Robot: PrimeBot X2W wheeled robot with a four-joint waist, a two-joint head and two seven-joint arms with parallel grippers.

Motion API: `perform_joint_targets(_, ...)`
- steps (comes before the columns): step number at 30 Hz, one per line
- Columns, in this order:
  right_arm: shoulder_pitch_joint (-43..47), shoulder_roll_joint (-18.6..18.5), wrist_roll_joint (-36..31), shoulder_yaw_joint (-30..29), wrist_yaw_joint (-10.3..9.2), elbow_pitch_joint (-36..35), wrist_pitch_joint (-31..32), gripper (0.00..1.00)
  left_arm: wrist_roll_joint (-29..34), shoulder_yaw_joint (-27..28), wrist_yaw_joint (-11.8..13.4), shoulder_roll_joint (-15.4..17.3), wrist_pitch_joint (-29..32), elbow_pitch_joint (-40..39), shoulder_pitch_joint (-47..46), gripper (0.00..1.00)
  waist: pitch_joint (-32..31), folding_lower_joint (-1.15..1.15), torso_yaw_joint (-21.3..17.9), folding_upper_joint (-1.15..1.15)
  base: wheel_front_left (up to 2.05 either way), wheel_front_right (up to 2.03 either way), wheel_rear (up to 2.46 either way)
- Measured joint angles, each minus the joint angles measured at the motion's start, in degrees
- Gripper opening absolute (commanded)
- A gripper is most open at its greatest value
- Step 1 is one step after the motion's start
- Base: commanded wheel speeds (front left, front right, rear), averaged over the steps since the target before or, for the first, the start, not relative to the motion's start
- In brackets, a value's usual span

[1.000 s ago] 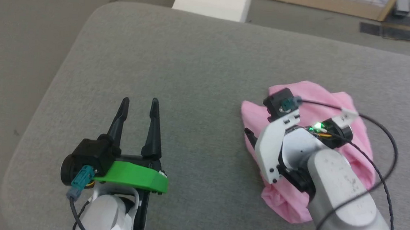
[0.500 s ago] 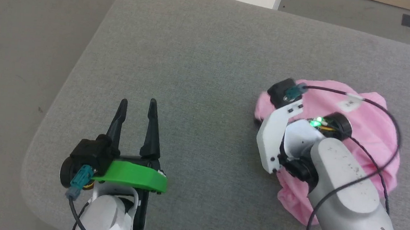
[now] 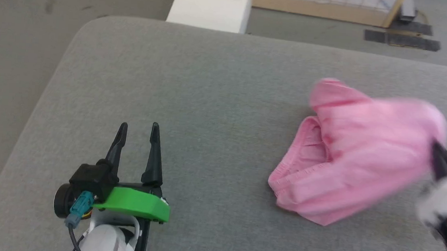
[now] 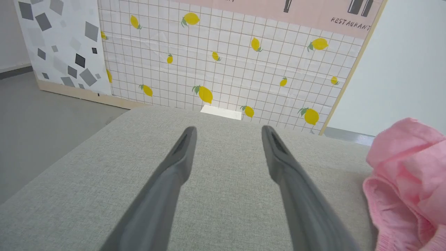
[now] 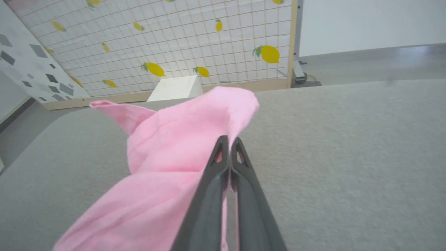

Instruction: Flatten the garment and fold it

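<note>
Right fingers (image 5: pixel 225 148): pressed together, pinching a fold of the shorts (image 3: pixel 357 152). In my right wrist view pink cloth shows in the slit between them, and a flap stands up past their tips. In the head view they sit at the right edge of the frame, dark and blurred, against the right end of the shorts.

Shorts: bunched, not flat, right of centre in the head view, on the grey bench (image 3: pixel 191 79). The right end is blurred and looks raised. The lower-left part lies on the bench, with a gathered, stitched edge curling open toward the left. One corner pokes up at the top of the heap. I can't tell whether that edge is waistband or leg hem.

Left fingers (image 3: pixel 153 136): spread wide, nothing between them, at the lower left of the head view, tips pointing up the frame. They are well apart from the shorts. In my left wrist view bare bench cloth lies between them, and the shorts show at the right edge.

Background: a white block (image 3: pixel 211 5) sits beyond the bench's far edge, top centre. A lemon-print panel (image 4: pixel 226 69) stands behind it. Grey floor (image 3: pixel 14 45) is at the left.
</note>
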Motion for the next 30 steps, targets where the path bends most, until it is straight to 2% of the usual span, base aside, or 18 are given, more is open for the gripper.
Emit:
perform_joint_targets(4,7.60,-0.14,-0.96,-12.36,0.00,4.08,0.75,0.00,0.30,0.15,-0.52,0.00,0.00,0.30,0.54,1.00,-1.43,0.00,-2.81,0.00,0.00,0.00,0.00)
perform_joint_targets(7,10.24,-0.15,-1.30,-16.25,-0.01,9.54,1.46,0.00,0.31,0.14,-0.99,0.00,0.00,0.53,0.58,1.00,-2.18,0.00,-4.56,0.00,0.00,0.00,0.00)
perform_joint_targets(8,10.93,-0.10,-1.58,-16.37,0.00,10.85,1.47,0.60,0.31,0.14,-1.02,0.00,0.00,0.62,0.59,1.00,-2.41,0.00,-5.10,0.00,0.00,0.00,0.00)
perform_joint_targets(9,11.20,0.03,-1.34,-16.44,0.00,11.73,1.04,1.00,0.33,0.18,-1.19,-0.01,0.00,0.70,0.63,1.00,-2.64,0.00,-5.60,0.00,0.00,0.00,0.00)
perform_joint_targets(13,11.21,0.07,-2.02,-15.63,0.00,11.23,-4.42,1.00,0.44,0.09,-1.75,-0.01,0.00,1.40,0.95,1.00,-3.52,0.00,-6.88,0.00,0.00,0.00,0.00)
perform_joint_targets(16,11.21,0.03,-5.19,-14.97,0.00,7.30,-12.91,1.00,0.42,-0.68,-2.35,-0.01,0.00,1.75,1.06,1.00,-4.35,0.00,-7.33,0.00,0.00,0.00,0.00)
perform_joint_targets(19,11.41,-0.13,-6.82,-12.68,0.00,4.61,-18.52,1.00,-0.38,-3.47,-3.72,0.02,0.00,2.35,1.06,1.00,-4.93,0.00,-7.59,0.00,0.00,0.00,0.00)
perform_joint_targets(21,12.07,-0.12,-6.79,-10.18,0.00,3.79,-20.56,1.00,-1.00,-7.31,-5.34,0.08,0.00,3.31,1.01,1.00,-5.14,0.00,-7.81,0.00,0.00,0.00,0.00)
perform_joint_targets(25,13.97,0.01,-5.81,-5.58,0.00,3.67,-21.62,1.00,-1.69,-18.92,-8.72,-0.02,1.13,7.40,-0.59,1.00,-5.08,0.00,-8.46,0.00,0.00,0.00,0.00)
perform_joint_targets(30,14.39,0.00,-3.71,-2.79,0.00,4.09,-21.24,1.00,-3.04,-29.89,-10.24,-0.11,4.38,12.19,-7.04,1.00,-4.38,0.00,-9.92,0.00,0.00,0.00,0.00)
